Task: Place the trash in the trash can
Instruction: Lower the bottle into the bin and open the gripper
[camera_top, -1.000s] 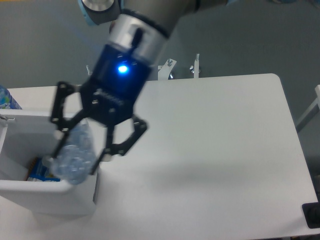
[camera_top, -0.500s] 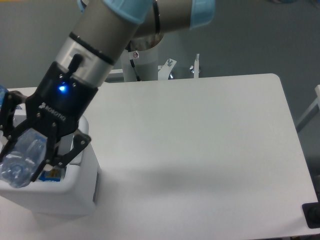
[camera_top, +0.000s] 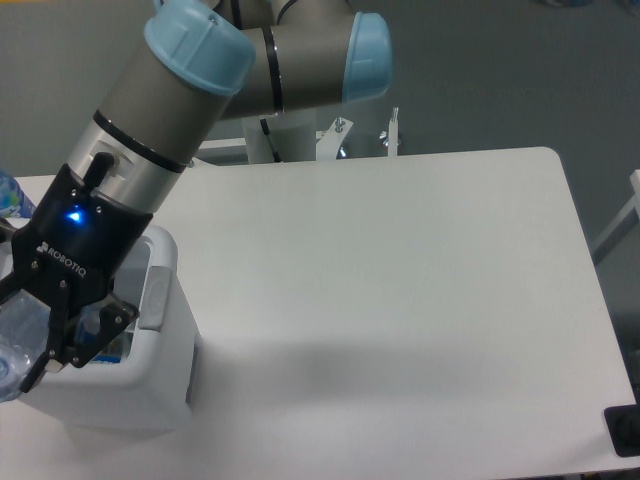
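Over at the table's (camera_top: 400, 300) left edge, the white trash can (camera_top: 150, 390) stands with the arm reaching across it. The gripper (camera_top: 40, 335) has carried the crushed bottle (camera_top: 15, 345) leftward over the opening (a second ago it hung at the near rim), fingers still pinching it. Release looks due next.

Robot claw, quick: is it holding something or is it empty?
Gripper: closed on the crushed clear bottle, holding it over the white trash can.
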